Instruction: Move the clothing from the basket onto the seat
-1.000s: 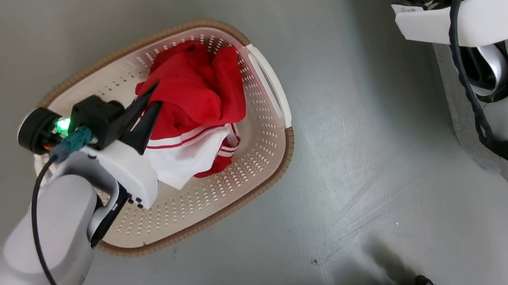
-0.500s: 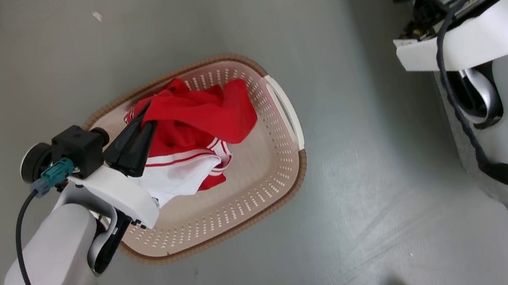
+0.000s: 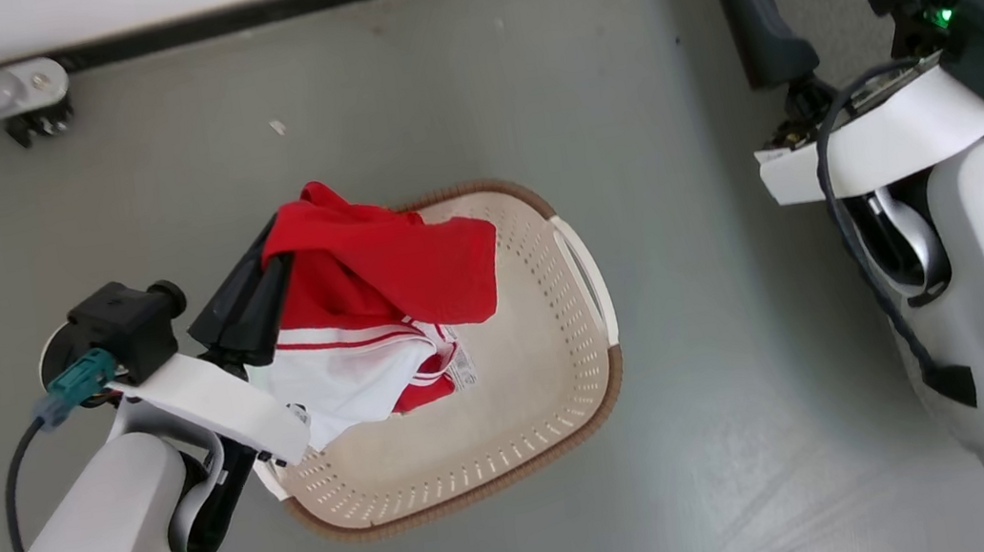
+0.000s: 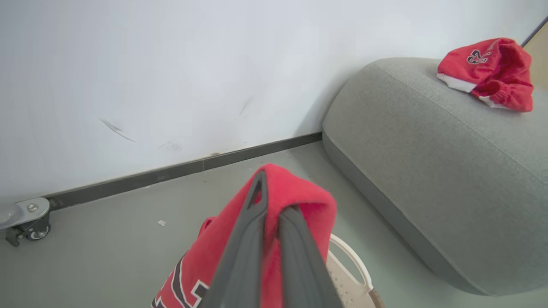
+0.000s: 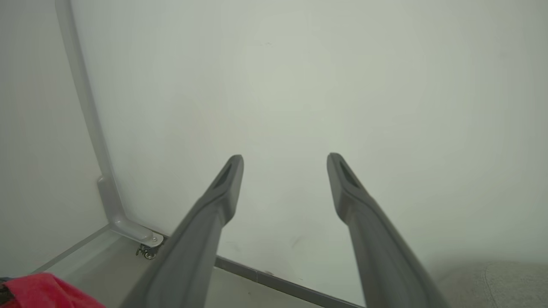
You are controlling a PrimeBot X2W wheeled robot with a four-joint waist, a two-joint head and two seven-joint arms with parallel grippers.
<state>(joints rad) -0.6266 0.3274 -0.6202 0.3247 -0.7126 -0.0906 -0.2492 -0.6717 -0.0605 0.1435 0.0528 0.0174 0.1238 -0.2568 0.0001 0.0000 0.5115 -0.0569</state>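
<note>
Clothing (image 3: pixel 377 282) in red, with a white panel and red-and-white striped trim, hangs from the left gripper (image 3: pixel 269 254) above the basket (image 3: pixel 565 381). The gripper's two dark fingers are pressed together on a fold of red fabric near the top of the bundle. In the left wrist view the cloth drapes over both fingertips, and part of a printed white-and-dark character shows lower down. The white panel droops toward the basket's inside. From overhead it probably hangs clear of the bottom, though the view does not settle whether the lowest folds touch it. The basket stands on the grey floor (image 3: pixel 696 286), cream-walled with a brown rim band, one pale handle facing the robot's right.

The seat (image 4: pixel 428 149) lies beyond the basket at the right of the left wrist view, a rounded grey upholstered mass close to the wall (image 4: pixel 171 64). A second red garment (image 4: pixel 488 72) (crumpled, with a white edge and printed characters) sits on top of it, well apart from the held clothing.

The right gripper (image 5: pixel 285 159) is held up at the robot's right side, its fingers spread wide with nothing between them, pointing at the pale wall. A small caster (image 4: pixel 30 226) rests by the dark skirting strip (image 4: pixel 214 162).
</note>
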